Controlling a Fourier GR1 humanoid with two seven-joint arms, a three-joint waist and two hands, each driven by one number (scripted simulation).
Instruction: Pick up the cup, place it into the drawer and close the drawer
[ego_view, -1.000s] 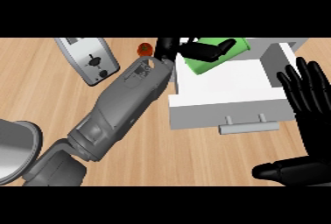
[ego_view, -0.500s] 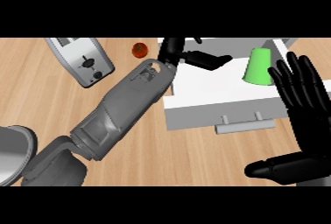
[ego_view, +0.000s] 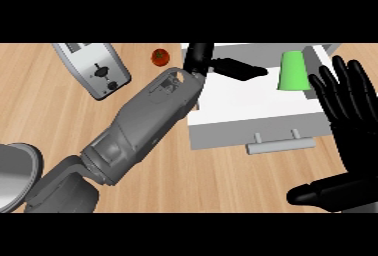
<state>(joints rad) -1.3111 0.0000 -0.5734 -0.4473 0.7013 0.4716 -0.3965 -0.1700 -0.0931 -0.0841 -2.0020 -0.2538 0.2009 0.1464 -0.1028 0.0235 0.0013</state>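
Filling the lower right of the frame, the right hand (ego_view: 347, 135) shows straight, spread fingers beside the open drawer (ego_view: 251, 107). Higher up, the left hand (ego_view: 221, 62) hangs over the drawer's upper left with fingers relaxed and open, holding nothing. Farther right, the green cup (ego_view: 294, 71) stands inside the drawer, apart from both hands.

Bright, even light falls from above, with only faint soft shadows on the wooden tabletop (ego_view: 221, 175) under the drawer (ego_view: 251, 102), and no glare or blur.
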